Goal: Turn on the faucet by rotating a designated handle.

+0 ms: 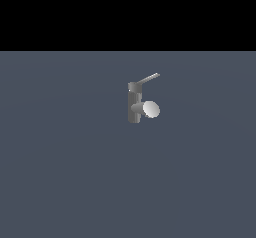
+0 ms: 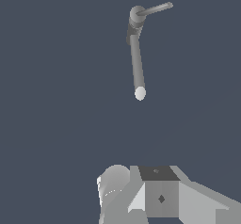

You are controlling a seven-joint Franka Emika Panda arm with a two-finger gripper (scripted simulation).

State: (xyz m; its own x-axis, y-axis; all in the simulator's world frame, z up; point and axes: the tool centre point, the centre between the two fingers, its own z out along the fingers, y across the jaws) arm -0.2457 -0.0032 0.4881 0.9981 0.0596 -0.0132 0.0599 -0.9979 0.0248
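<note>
The faucet is a small dark grey upright post on the flat grey-blue floor, with a stubby spout ending in a pale round disc. Its handle, a thin light grey lever, slants up from the top cap toward the exterior view's right. In the wrist view the faucet is seen from above, its handle sticking sideways off the cap and the spout running to a pale tip. My gripper shows only as grey blocks at the frame edge, well apart from the faucet. Its jaw gap is hidden.
The grey-blue floor spreads evenly around the faucet. A black band fills the upper part of the exterior view. The arm does not appear in the exterior view.
</note>
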